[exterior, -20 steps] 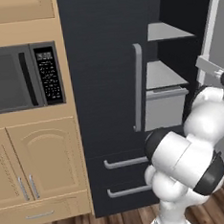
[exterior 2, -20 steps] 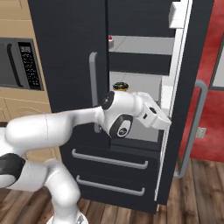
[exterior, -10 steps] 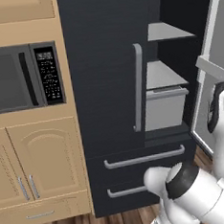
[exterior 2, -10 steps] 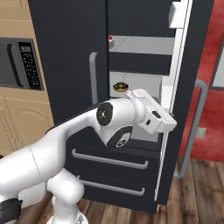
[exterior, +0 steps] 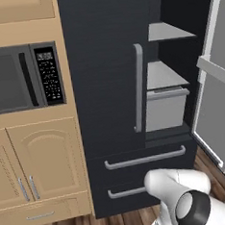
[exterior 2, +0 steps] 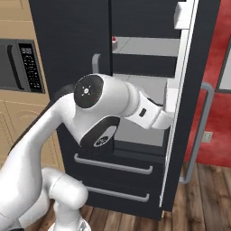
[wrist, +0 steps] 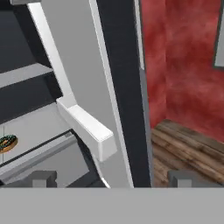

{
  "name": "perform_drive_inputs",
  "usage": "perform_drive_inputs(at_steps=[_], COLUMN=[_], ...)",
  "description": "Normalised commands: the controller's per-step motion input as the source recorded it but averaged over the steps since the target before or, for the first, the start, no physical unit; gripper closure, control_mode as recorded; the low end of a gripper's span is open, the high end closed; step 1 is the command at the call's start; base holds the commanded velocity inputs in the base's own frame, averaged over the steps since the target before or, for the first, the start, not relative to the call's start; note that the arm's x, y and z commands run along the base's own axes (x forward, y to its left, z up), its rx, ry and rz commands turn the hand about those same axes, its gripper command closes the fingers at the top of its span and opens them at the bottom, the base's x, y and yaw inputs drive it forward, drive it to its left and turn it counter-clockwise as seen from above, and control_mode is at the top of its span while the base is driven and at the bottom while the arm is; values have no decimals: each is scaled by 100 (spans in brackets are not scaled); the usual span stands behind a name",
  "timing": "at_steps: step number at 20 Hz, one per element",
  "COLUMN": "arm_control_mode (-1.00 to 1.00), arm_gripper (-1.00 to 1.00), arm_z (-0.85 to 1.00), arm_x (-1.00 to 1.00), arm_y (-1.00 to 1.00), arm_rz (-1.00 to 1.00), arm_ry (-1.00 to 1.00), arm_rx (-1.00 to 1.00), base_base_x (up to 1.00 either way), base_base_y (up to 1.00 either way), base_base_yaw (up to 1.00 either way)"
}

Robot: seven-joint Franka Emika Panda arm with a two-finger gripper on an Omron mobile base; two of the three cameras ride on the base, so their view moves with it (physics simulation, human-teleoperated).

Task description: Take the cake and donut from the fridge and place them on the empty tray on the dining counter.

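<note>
A kitchen of tan cabinets, a red wall [wrist: 183,65] and a plank floor [wrist: 188,148] frames the matte black fridge [exterior: 107,86], its right-hand door [exterior 2: 189,113] swung open on light grey shelves and a drawer [exterior: 166,108]. The built-in microwave [exterior: 19,76] sits in the cabinetry just left of the fridge. The white arm [exterior 2: 103,113] reaches across the closed left door, its wrist at the inner edge of the open door, level with the middle shelf. From the hand, the fingers [wrist: 43,178] show as two dark tips well apart at the bottom of the frame, spread open with nothing between them, pointed at the door's inner face and its white bin [wrist: 85,129]. The donut [wrist: 7,142], chocolate-glazed with green sprinkles, lies on the grey middle shelf [wrist: 35,131], far off to the side of the hand and apart from it. The cake [exterior 2: 114,41], a tiny white piece with a red top, stands on the upper shelf near the left door's edge, above the arm.
</note>
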Motion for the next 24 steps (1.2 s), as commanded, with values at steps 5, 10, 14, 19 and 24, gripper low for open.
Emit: perform_drive_inputs(at_steps=[5, 10, 14, 19, 24], arm_control_mode=[-100, -100, -100, -100, -100], arm_gripper=[-100, -100, -100, -100, -100], arm_z=[11, -24, -49, -47, -9], arm_x=[-9, 0, 2, 34, 92], arm_y=[100, 100, 100, 96, 48], arm_rz=[20, 16, 11, 11, 4], arm_ry=[13, 7, 4, -10, 7], arm_rx=[2, 0, 0, -1, 0], base_base_x=[0, 0, 0, 0, 0], base_base_y=[0, 0, 0, 0, 0], base_base_yaw=[0, 0, 0, 0, 0])
